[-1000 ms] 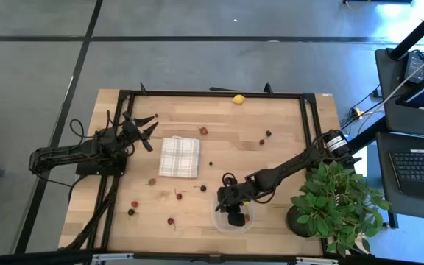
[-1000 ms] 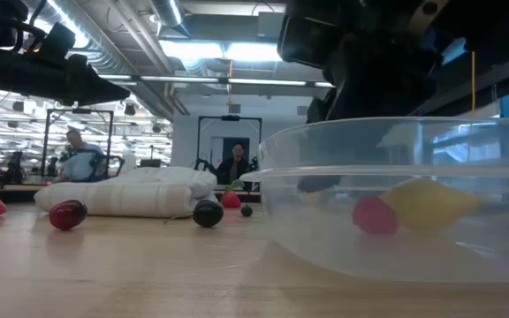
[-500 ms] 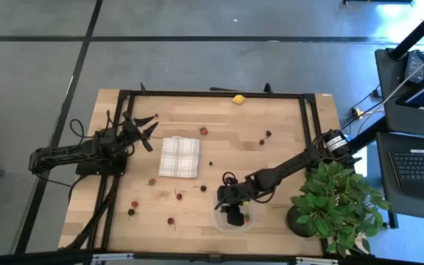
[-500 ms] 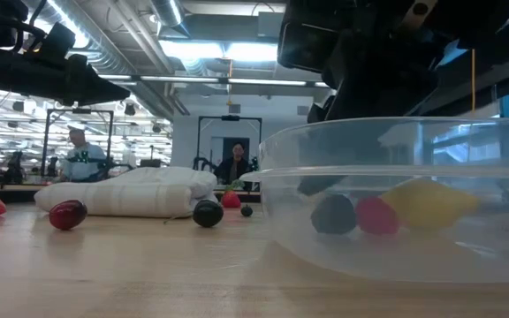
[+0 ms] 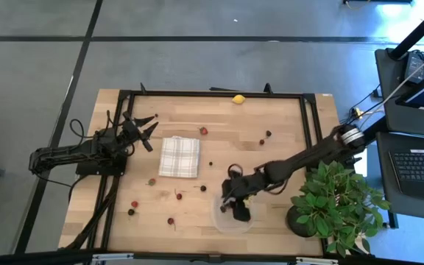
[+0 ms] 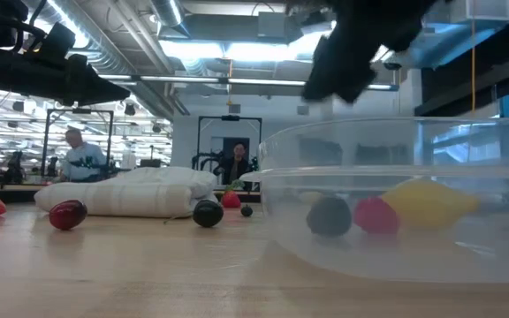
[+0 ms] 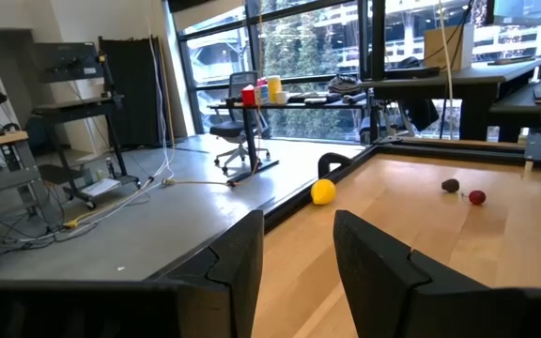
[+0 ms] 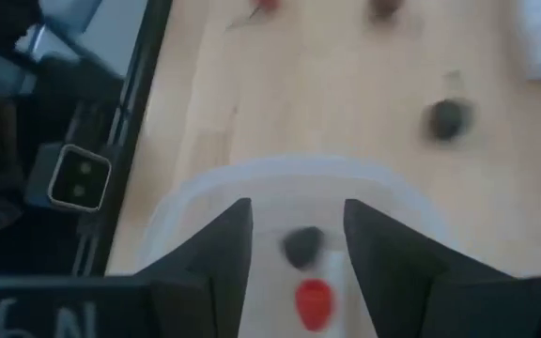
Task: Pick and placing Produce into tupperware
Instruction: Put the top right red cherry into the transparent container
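We see the right gripper [image 5: 238, 211] above the tupperware [image 6: 396, 199], jaws apart, holding nothing; dark berry [image 6: 329, 215], red berry [image 6: 376, 215] and lemon [image 6: 427, 201] lie inside the tupperware; left gripper [image 5: 146, 132] waits well away beyond the checked cloth [image 5: 179, 156], jaws apart, empty; loose berries [image 5: 133, 204] lie scattered beside the tupperware.

A pale wooden table [image 5: 271, 110] with a black frame carries a clear, shallow plastic container [image 5: 219, 218] near its front edge, a white-and-grey checked folded cloth [image 5: 179, 156] at centre-left, a leafy green potted plant [image 5: 335, 202] at the front right corner, a small yellow lemon-like fruit [image 5: 238, 99] at the far edge, and scattered tiny berries [image 5: 134, 205], apparently red and dark.
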You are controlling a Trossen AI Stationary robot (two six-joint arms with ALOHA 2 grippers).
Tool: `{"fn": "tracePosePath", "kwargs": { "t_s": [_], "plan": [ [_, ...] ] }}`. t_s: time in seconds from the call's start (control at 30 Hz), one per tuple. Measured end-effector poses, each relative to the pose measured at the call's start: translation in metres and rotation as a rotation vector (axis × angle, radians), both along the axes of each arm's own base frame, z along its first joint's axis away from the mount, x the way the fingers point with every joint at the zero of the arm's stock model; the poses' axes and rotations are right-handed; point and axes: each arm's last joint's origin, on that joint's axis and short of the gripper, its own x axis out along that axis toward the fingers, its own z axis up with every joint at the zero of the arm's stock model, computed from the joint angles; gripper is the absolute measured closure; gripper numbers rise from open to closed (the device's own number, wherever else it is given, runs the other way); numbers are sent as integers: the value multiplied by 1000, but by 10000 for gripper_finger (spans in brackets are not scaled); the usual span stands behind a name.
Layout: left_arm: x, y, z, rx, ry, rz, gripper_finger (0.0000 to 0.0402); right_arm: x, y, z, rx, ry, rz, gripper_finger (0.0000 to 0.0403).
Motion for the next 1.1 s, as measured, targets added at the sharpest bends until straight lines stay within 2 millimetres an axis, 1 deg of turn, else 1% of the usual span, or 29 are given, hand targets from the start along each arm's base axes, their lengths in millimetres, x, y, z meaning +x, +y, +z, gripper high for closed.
{"fn": "tracePosePath", "kwargs": {
  "t_s": [0.1, 0.2, 0.27, 0.37, 0.43, 0.5, 0.63, 0.83, 0.93, 1.1],
  "plan": [
    [0, 0, 0, -7, -6, 0, 276, -15, -21, 25, -82, -3, -117, 231],
    [0, 0, 0, -17, -14, -1, 276, -32, -47, 44, -171, 21, -329, 231],
    [0, 0, 0, -19, -16, -1, 276, -46, -65, 52, -204, 63, -495, 231],
    [0, 0, 0, -19, -16, -1, 276, -63, -90, 54, -205, 175, -718, 231],
    [0, 0, 0, -19, -15, -1, 276, -70, -105, 52, -199, 240, -840, 231],
    [0, 0, 0, -18, -16, -1, 276, -73, -117, 48, -218, 287, -910, 231],
    [0, 0, 0, -19, -16, -1, 276, -68, -140, 40, -240, 316, -1022, 231],
    [0, 0, 0, -19, -16, -1, 276, -67, -165, 23, -282, 445, -1107, 231],
    [0, 0, 0, -20, -16, -1, 276, -67, -172, 15, -295, 503, -1121, 231],
    [0, 0, 0, -19, -17, -2, 276, -64, -180, 5, -295, 576, -1087, 231]
  ]
}}
